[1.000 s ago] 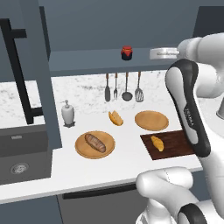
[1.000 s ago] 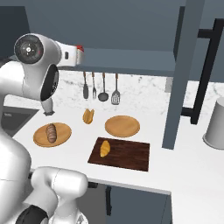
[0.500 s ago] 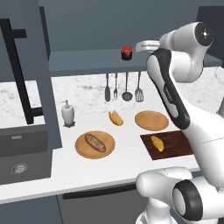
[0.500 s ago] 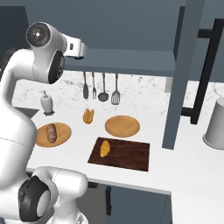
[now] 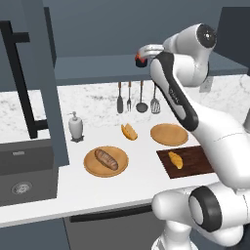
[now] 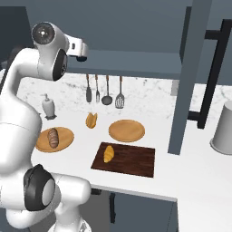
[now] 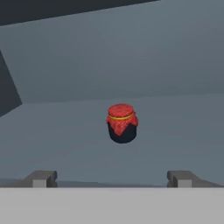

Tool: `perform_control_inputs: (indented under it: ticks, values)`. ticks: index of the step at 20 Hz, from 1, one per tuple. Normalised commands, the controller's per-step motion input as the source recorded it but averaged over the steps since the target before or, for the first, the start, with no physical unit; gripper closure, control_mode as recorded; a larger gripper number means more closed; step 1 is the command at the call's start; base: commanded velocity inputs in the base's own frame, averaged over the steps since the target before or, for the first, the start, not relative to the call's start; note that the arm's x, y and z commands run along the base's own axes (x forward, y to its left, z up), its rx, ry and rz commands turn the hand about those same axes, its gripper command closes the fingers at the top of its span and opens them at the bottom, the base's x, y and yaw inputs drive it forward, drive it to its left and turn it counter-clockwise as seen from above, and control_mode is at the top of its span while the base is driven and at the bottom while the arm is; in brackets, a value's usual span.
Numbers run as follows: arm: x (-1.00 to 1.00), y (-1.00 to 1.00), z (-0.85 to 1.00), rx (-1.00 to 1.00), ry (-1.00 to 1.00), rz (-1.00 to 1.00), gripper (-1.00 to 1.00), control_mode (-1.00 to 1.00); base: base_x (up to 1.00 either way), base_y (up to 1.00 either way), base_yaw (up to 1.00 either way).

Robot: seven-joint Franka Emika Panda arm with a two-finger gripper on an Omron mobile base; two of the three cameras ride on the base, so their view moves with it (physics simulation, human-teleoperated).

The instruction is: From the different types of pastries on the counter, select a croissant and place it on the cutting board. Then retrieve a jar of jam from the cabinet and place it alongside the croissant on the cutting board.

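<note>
Two base views flank the counter [image 5: 97,188]; hand view faces the cabinet shelf [image 7: 175,131].

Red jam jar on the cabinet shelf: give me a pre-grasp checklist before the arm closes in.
1. Golden croissant lying on the dark brown wooden cutting board: ok.
2. Red-lidded squat jam jar upright on the blue-grey cabinet shelf: ok.
3. Jar centred between the jaws in the hand view: ok.
4. Gripper jaws open, wider than the jar: ok.
5. Jaws around the jar: not ok, jar ahead of them.
6. Free room on the board beside the croissant: ok.
</note>
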Motion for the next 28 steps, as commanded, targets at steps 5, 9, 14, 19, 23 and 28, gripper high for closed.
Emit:
perform_control_inputs:
  ticks: [5,9,14,19,23,28]
  values:
    - [0.5,0.12,-0.27,0.0,0.0,0.02,-1.0,-1.0,0.0,0.0,0.0]
    - [0.5,0.08,-0.21,0.0,0.0,0.01,-1.0,-1.0,0.0,0.0,0.0]
    - [0.52,0.01,-0.19,0.0,0.0,0.0,-1.0,-1.0,0.0,0.0,0.0]
    - [0.52,0.0,-0.13,0.0,0.0,0.0,-1.0,-1.0,0.0,0.0,0.0]
    - [0.48,0.0,-0.14,0.0,0.0,0.0,-1.0,-1.0,0.0,0.0,0.0]
    - [0.35,0.12,-0.08,0.0,0.0,0.0,-1.0,-1.0,0.0,0.0,0.0]
